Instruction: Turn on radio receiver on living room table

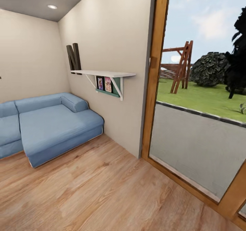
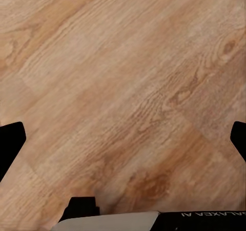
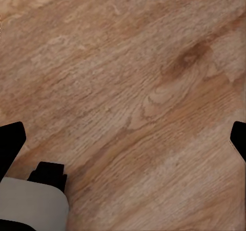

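The robot faces a corner of the living room: a blue sofa (image 1: 51, 128) sits against the beige wall, a white shelf (image 1: 102, 73) above it carries a big dark letter (image 1: 73, 57) with small pictures tucked underneath, and a tall wood-framed glass door (image 1: 155, 70) looks out on a lawn. Neither the radio nor the low table is before it here, so I'd say it is on its way and must turn to find them. Both arms hang pointing down at the plank floor (image 1: 102, 190), likely tucked for driving. The left gripper (image 2: 123, 139) and the right gripper (image 3: 123, 139) each have their dark fingertips far apart at the edges of their wrist views, spread wide with nothing between.
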`<state>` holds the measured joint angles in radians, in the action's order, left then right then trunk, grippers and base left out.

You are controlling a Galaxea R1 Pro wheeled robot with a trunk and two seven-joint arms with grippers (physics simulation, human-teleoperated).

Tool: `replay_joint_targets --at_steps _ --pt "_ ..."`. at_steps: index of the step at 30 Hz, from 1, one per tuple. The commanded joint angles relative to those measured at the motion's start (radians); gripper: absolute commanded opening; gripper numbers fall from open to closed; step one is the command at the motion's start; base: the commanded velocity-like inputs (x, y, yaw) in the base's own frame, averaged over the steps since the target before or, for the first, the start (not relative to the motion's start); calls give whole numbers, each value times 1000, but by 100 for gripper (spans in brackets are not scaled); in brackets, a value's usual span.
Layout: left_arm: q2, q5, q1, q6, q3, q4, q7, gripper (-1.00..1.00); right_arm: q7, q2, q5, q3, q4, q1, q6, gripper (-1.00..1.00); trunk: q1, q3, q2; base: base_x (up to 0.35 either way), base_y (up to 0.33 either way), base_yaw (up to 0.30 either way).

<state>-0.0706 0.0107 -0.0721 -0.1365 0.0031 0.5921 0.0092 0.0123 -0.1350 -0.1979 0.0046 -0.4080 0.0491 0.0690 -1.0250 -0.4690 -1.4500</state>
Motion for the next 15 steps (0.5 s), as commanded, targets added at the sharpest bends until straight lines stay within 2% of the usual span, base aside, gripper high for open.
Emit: replay_joint_targets --at_steps 1,15 --pt "0 0 0 0 0 0 0 100 0 0 0 0 0 0 0 100 0 0 0 0 -171 298" --pt "0 0 0 0 1 0 0 100 0 0 0 0 0 0 0 100 0 0 0 19 -164 290"
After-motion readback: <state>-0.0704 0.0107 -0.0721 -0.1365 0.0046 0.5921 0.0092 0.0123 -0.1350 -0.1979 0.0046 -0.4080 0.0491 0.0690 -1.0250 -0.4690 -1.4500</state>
